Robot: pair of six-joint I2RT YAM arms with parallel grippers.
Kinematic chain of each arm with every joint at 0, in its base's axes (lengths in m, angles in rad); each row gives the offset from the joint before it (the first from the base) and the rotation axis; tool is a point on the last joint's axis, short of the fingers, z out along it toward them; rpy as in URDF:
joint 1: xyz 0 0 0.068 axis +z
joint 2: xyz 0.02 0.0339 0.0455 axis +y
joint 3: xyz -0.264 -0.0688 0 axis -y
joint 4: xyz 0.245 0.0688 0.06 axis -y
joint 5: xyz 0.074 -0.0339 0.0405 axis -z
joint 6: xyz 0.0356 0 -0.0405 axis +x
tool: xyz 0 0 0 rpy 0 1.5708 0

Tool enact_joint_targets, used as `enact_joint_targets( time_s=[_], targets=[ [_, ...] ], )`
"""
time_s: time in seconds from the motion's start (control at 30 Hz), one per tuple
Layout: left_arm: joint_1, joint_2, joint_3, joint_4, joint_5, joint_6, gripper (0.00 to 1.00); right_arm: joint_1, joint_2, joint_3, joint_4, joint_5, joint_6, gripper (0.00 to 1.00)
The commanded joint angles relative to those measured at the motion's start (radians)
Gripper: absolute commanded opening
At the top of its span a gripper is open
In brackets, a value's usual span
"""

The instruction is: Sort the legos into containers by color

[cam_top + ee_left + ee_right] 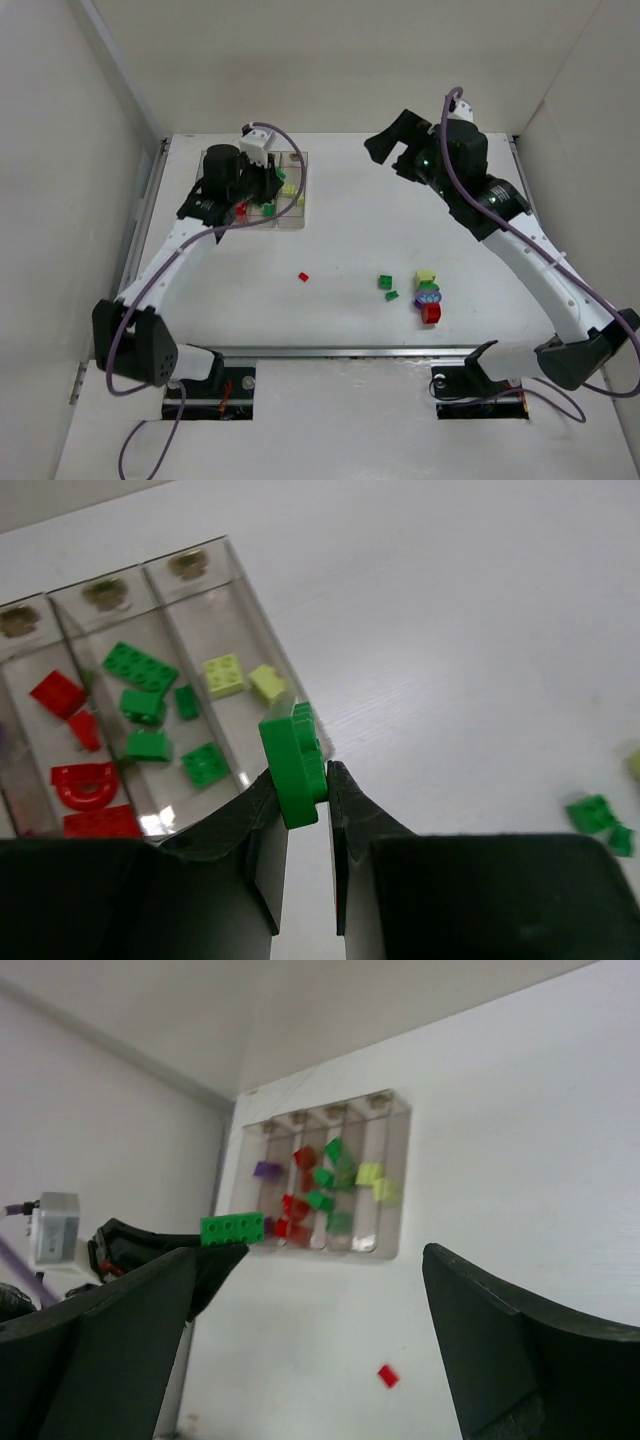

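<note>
My left gripper [308, 792] is shut on a flat green lego [294, 762], held on edge above the containers [205, 615]. The clear bins [297, 170] hold red legos [57, 693], green legos [140, 667] and pale yellow legos [224, 674]. The right wrist view shows the held green lego [232, 1228] in front of the containers [395, 1175], with a purple lego [265, 1170] in the far left bin. My right gripper [392, 150] hangs open and empty, raised over the back of the table.
Loose legos lie mid-table: a small red one [303, 276], two green ones [386, 282], and a cluster of pale yellow [427, 276], purple [428, 297] and red [431, 313]. White walls enclose the table on the left, back and right.
</note>
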Motion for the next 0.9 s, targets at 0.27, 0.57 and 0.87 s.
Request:
enact_joint_targets(
  time_s=[0.27,0.57,0.87],
  targets=[
    [0.146,0.431,0.259,-0.025,-0.065,0.382,0.00,-0.070,0.096,0.032,-0.018,0.041,-0.163,1.00],
    [0.155,0.594,0.368,-0.099,0.022,0.438,0.31,-0.099,0.203,0.110,-0.090,-0.018,-0.232,1.00],
    [0.197,0.465,0.296,-0.042,0.042,0.420,0.78,-0.012,0.257,0.096,-0.112,-0.133,-0.476,1.00]
  ],
)
